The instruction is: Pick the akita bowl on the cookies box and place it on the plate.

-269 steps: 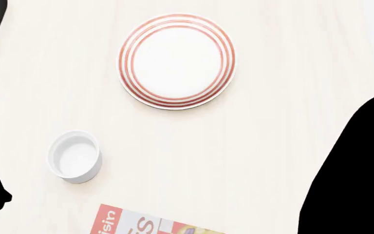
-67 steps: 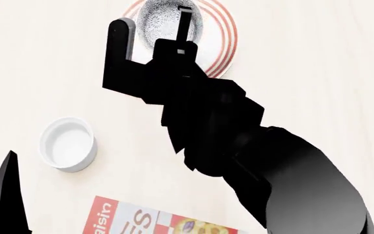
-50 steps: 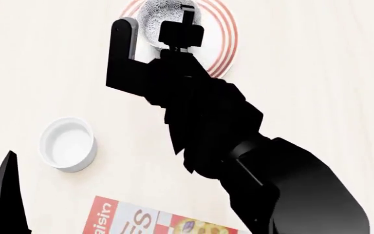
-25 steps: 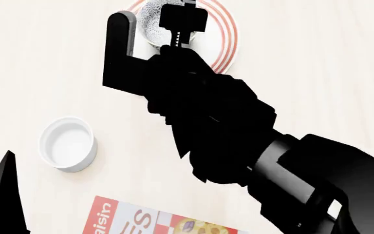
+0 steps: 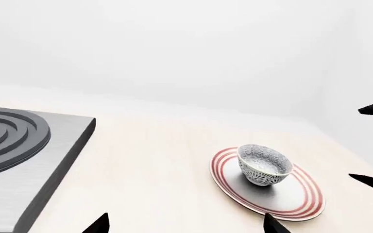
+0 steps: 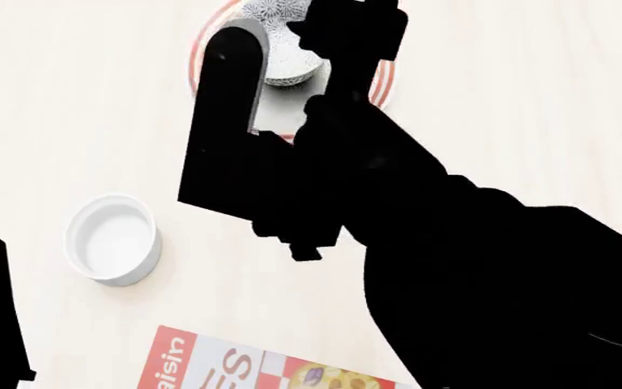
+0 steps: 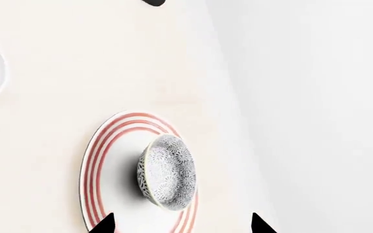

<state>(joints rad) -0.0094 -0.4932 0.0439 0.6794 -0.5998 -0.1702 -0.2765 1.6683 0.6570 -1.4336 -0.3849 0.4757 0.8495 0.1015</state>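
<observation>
Now the akita bowl (image 5: 264, 165) sits upright on the plate (image 5: 300, 196), at the table's far side. Right gripper (image 7: 181, 224) hangs over it, jaws spread and empty; cookies box (image 6: 224, 366) lies near.

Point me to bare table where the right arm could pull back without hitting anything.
Free: the wide strip right of the plate, and the patch between the cup and plate on the left. Crowded: the plate itself, holding the bowl; the near edge, taken by the cookies box.
</observation>
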